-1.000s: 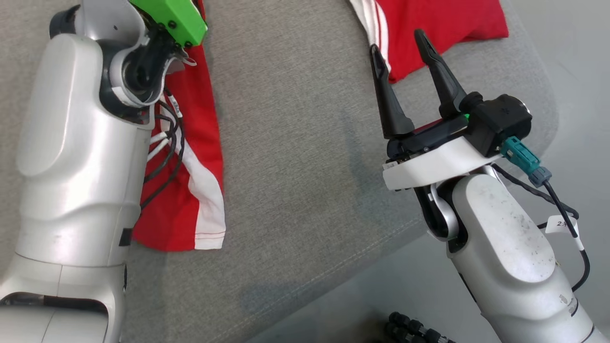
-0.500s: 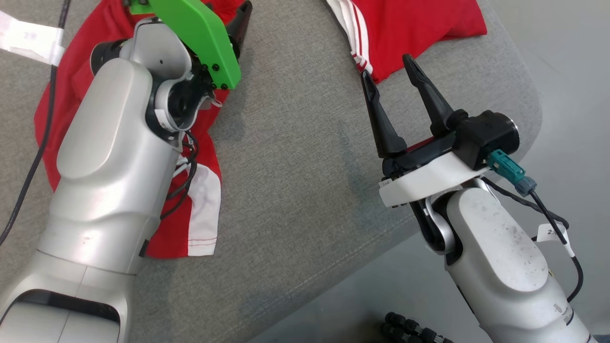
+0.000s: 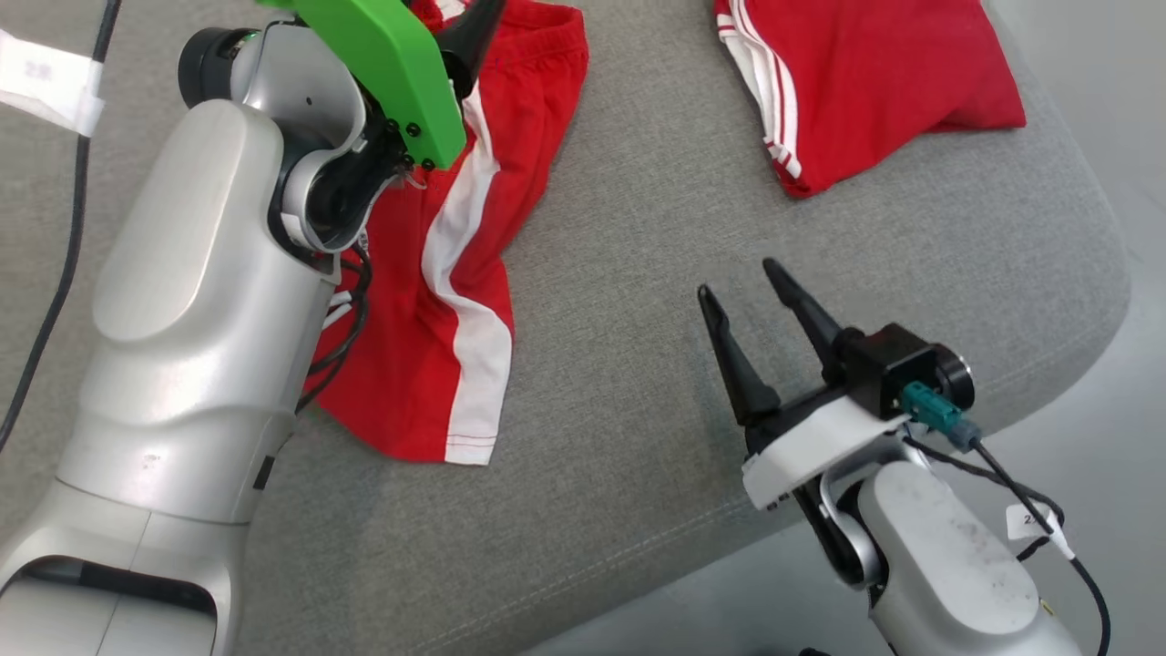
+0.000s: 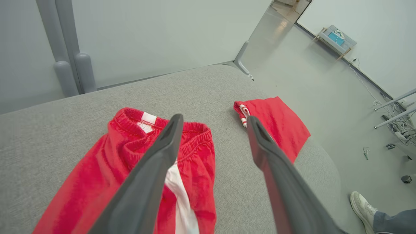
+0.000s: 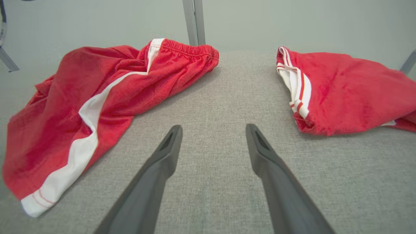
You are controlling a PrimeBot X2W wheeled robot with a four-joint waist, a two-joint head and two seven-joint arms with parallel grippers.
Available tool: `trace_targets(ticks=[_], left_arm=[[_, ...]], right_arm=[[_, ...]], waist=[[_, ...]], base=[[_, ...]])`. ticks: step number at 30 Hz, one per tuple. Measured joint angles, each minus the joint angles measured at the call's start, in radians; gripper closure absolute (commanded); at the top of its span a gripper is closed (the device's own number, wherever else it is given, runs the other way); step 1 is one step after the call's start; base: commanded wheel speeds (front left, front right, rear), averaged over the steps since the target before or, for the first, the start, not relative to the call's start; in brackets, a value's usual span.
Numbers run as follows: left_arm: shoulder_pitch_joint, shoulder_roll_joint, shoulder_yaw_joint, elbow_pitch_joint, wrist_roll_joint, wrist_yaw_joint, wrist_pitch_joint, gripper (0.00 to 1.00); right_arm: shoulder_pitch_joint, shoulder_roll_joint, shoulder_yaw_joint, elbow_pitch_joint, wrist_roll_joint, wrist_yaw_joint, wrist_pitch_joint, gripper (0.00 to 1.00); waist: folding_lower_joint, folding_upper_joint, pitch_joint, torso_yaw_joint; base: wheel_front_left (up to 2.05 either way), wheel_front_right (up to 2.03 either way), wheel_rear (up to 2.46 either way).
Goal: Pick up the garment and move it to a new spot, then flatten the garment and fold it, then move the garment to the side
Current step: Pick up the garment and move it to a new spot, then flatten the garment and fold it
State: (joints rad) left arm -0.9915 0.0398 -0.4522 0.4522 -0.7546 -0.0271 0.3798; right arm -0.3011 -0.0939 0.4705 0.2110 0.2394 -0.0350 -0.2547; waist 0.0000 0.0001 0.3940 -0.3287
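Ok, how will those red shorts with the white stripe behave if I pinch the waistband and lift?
Probably floppy: the red shorts lie crumpled in soft folds, so they should drape from any pinch. Likely light, thin fabric. The gathered waistband looks thicker, likely a surer hold; dragging over the grey cushion may bunch them.

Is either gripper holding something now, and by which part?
Nothing is held. The left gripper is open over the red shorts; the right gripper is open over the grey surface.
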Motion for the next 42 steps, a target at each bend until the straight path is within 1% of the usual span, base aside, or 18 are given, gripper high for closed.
trace_targets(ticks=[2,4,7,11,15,17,19,20,22,23,24,26,30,34,36,40,42], left_arm=[[0.006,0.018,0.002,-0.008,-0.001,-0.030,-0.024,0.00],[0.012,0.032,0.002,-0.016,0.002,-0.047,-0.056,0.00],[0.033,0.054,0.004,-0.045,0.020,-0.057,-0.114,0.00],[0.076,0.109,-0.006,-0.087,0.092,-0.065,-0.202,0.00],[0.163,0.154,-0.008,-0.113,0.125,-0.065,-0.262,0.00],[0.225,0.183,-0.015,-0.122,0.159,-0.063,-0.289,0.00],[0.294,0.209,-0.015,-0.130,0.171,-0.051,-0.314,0.00],[0.328,0.221,-0.014,-0.133,0.182,-0.038,-0.330,0.00],[0.395,0.240,-0.013,-0.137,0.205,-0.020,-0.361,0.00],[0.428,0.243,-0.008,-0.138,0.212,-0.003,-0.382,0.00],[0.494,0.245,-0.004,-0.137,0.216,0.013,-0.412,0.00],[0.568,0.243,0.000,-0.135,0.212,0.035,-0.439,0.00],[0.682,0.242,-0.007,-0.132,0.214,0.064,-0.472,0.00],[0.711,0.232,-0.013,-0.174,0.213,0.070,-0.510,0.00],[0.713,0.226,-0.015,-0.193,0.213,0.072,-0.522,0.00],[0.722,0.226,-0.018,-0.221,0.214,0.072,-0.541,0.00],[0.725,0.226,-0.017,-0.228,0.214,0.072,-0.550,0.00]], right_arm=[[0.044,0.001,0.023,0.042,0.011,0.019,0.000,0.00],[0.068,0.003,0.036,0.064,0.017,0.026,0.000,0.00],[0.089,0.002,0.048,0.085,0.017,0.032,0.000,0.00],[0.107,0.001,0.050,0.104,0.017,0.036,0.000,0.00],[0.133,-0.001,0.054,0.121,0.027,0.044,0.005,0.00],[0.149,-0.003,0.053,0.123,0.037,0.043,0.009,0.00],[0.162,-0.013,0.052,0.123,0.040,0.043,0.009,0.00],[0.165,-0.022,0.050,0.121,0.038,0.042,0.009,0.00],[0.168,-0.043,0.030,0.112,0.035,0.031,0.009,0.00],[0.168,-0.053,0.017,0.105,0.035,0.022,0.009,0.00],[0.173,-0.076,-0.006,0.095,0.035,0.008,0.009,0.00],[0.192,-0.092,-0.020,0.095,0.037,0.001,0.009,0.00],[0.238,-0.091,-0.029,0.097,0.066,-0.002,0.037,0.00],[0.250,-0.084,-0.014,0.102,0.080,0.011,0.085,0.00],[0.249,-0.076,-0.011,0.109,0.096,0.026,0.114,0.00],[0.248,-0.054,-0.018,0.137,0.144,0.026,0.176,0.00],[0.247,-0.053,-0.018,0.143,0.150,0.026,0.188,0.00]], waist=[[0.0000,0.0000,-0.025,0.036],[0.0000,0.0000,-0.043,0.061],[0.0000,0.0000,-0.072,0.099],[0.0000,0.0000,-0.113,0.150],[0.0000,0.0000,-0.153,0.205],[0.0000,0.0000,-0.172,0.233],[0.0000,0.0000,-0.191,0.262],[0.0000,0.0000,-0.199,0.277],[0.0000,0.0000,-0.216,0.307],[0.0000,0.0000,-0.224,0.322],[0.0000,0.0000,-0.240,0.351],[0.0000,0.0000,-0.256,0.381],[0.0000,-0.0001,-0.287,0.436],[0.0000,0.0000,-0.306,0.491],[0.0000,0.0000,-0.310,0.518],[0.0000,0.0000,-0.309,0.567],[0.0000,0.0000,-0.307,0.577]], base=[[0.00,0.00,0.00],[0.00,0.00,0.00],[0.00,0.00,0.00],[0.00,0.00,0.00],[0.00,0.00,0.00],[0.00,0.00,0.00],[0.00,0.00,0.00],[0.00,0.00,0.00],[0.00,0.00,0.00],[0.00,0.00,0.00],[0.00,0.00,0.00],[0.00,0.00,0.00],[0.00,0.00,0.00],[0.00,0.00,0.00],[0.00,0.00,0.00],[0.00,0.00,0.00],[0.00,0.00,0.00]])
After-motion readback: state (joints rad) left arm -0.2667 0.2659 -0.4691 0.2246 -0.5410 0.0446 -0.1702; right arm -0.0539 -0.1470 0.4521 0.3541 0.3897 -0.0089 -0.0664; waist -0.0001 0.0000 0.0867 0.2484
